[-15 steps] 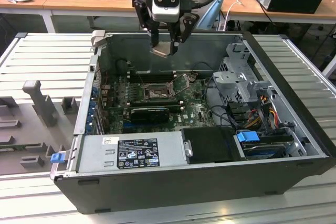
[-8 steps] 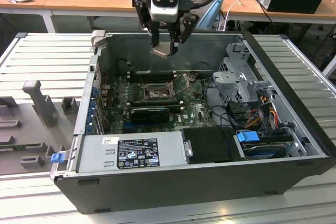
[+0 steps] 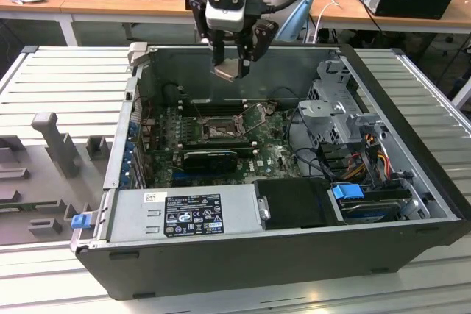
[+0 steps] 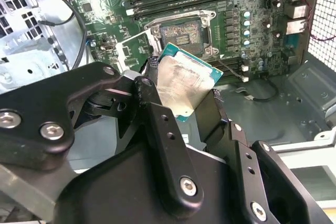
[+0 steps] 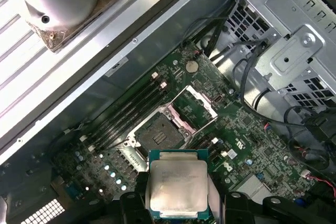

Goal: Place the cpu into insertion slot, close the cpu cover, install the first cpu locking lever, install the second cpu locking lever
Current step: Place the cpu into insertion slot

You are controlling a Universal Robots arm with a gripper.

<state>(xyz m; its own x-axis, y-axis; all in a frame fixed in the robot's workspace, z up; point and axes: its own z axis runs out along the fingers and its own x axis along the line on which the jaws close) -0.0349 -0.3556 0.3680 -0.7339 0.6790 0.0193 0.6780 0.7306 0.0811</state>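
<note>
My gripper (image 3: 232, 64): clamped on the cpu (image 3: 228, 73).
Insertion slot (image 3: 218, 131): bare, 6 o'clock from my gripper, exterior view.
Cpu cover (image 3: 257, 114): apparently swung open.

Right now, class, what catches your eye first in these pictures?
The pincer hangs over the open case, shut on the cpu. On the green board below, the slot lies bare, its cover swung up beside it.

In the second wrist view the fingers (image 4: 212, 119) of the tool (image 4: 181, 100) hide the cpu (image 4: 184, 77) along two edges.
</note>
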